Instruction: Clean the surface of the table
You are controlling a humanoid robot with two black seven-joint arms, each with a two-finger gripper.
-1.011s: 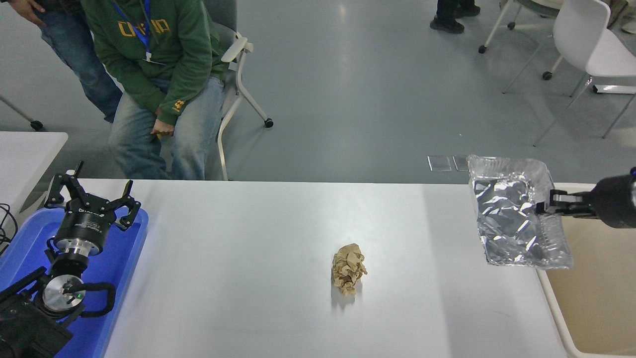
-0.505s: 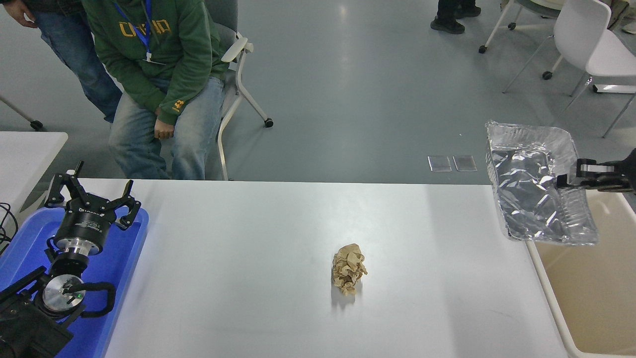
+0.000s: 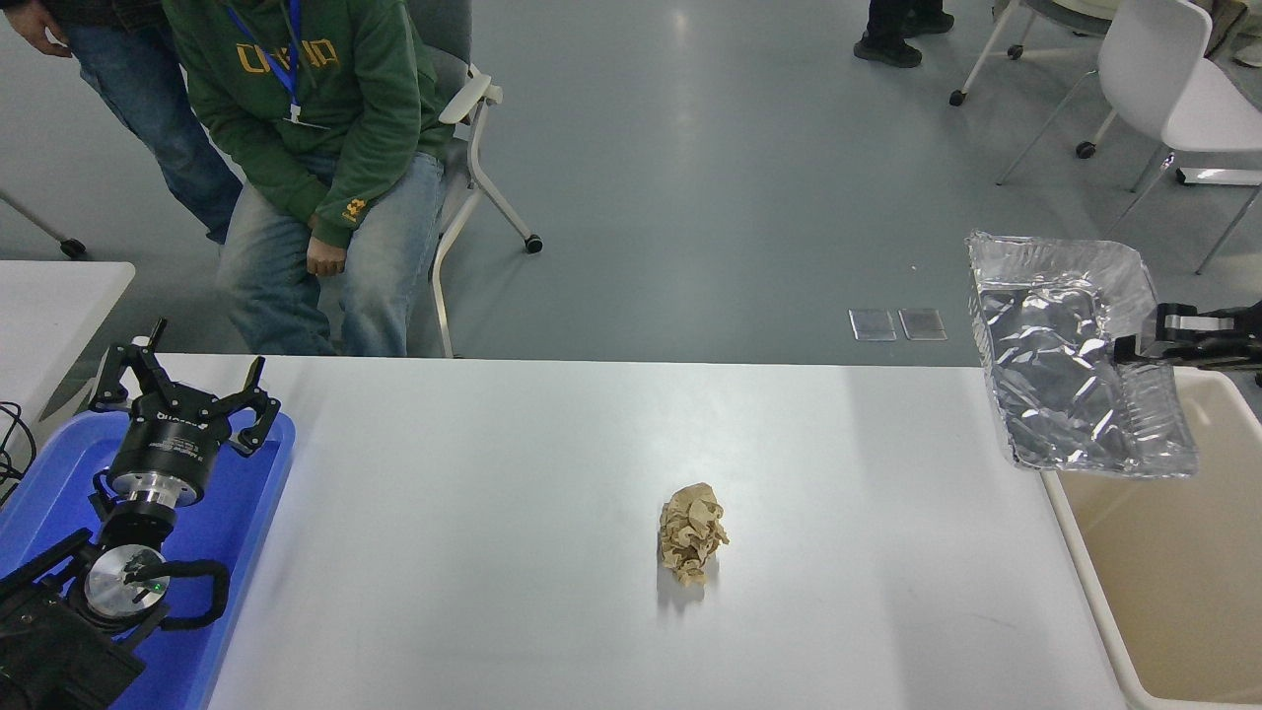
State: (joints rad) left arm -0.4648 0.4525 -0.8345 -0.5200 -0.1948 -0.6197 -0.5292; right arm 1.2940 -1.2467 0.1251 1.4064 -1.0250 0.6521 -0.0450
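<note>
The table surface [image 3: 493, 513] is a wide white tabletop. A crumpled brown paper ball [image 3: 692, 532] lies on it, right of centre. My right gripper [image 3: 1134, 345] comes in from the right edge and is shut on the right rim of a crumpled silver foil tray [image 3: 1070, 365]. It holds the tray in the air, tilted, over the table's right end and the far left corner of the beige bin [image 3: 1183, 572]. My left gripper [image 3: 182, 394] is parked at the lower left, open and empty, above a blue tray [image 3: 237, 523].
A person in a green hoodie [image 3: 306, 128] sits on a chair at the table's far left side; another person stands beside them. A smaller white table's corner [image 3: 49, 306] shows at the left. White chairs [image 3: 1173, 89] stand at the back right.
My right gripper has carried the foil tray up and to the right, from over the table's right end to over the bin's edge. The paper ball and left arm have not moved.
</note>
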